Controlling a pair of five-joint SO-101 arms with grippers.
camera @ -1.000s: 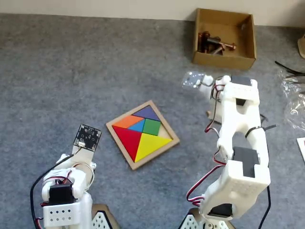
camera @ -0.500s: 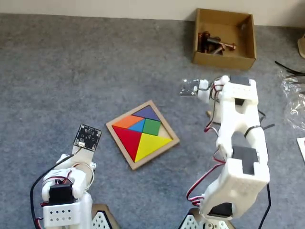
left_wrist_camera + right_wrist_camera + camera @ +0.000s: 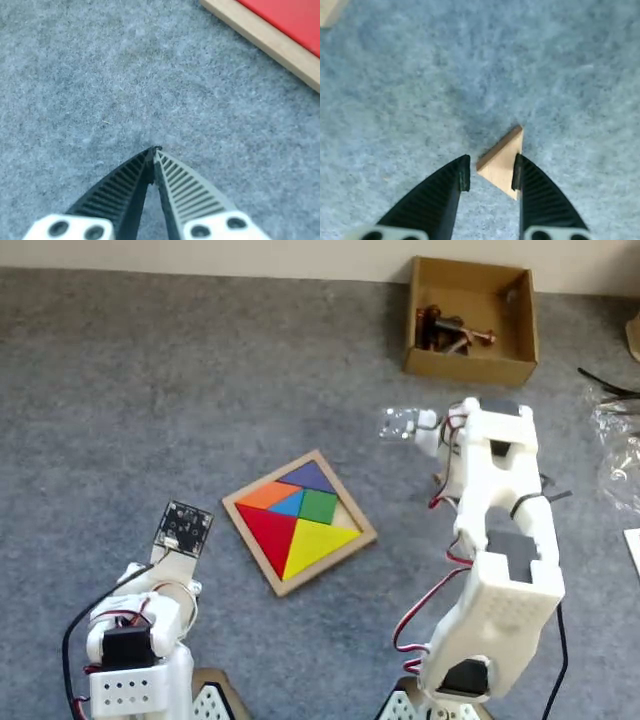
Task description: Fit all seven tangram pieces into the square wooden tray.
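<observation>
The square wooden tray (image 3: 252, 548) lies tilted like a diamond in the middle of the grey carpet. It holds orange, blue, purple, green (image 3: 319, 505), red (image 3: 268, 528) and yellow (image 3: 315, 545) pieces, with a small bare gap to the right of the green one. A small plain wooden triangle (image 3: 503, 161) lies on the carpet to the tray's right. My right gripper (image 3: 490, 174) stands open with a finger on either side of it. One finger touches the triangle and the other stands a little apart. My left gripper (image 3: 153, 151) is shut and empty over bare carpet beside the tray's rim (image 3: 260, 36).
A cardboard box (image 3: 470, 320) with copper-coloured metal parts stands at the back right. Clear plastic bags (image 3: 618, 445) and a black cable lie at the right edge. A pale wooden corner (image 3: 330, 10) shows at the edge of the right wrist view.
The right arm has shifted slightly, its wrist end moving a little to the left. The left arm and the tray have not moved.
</observation>
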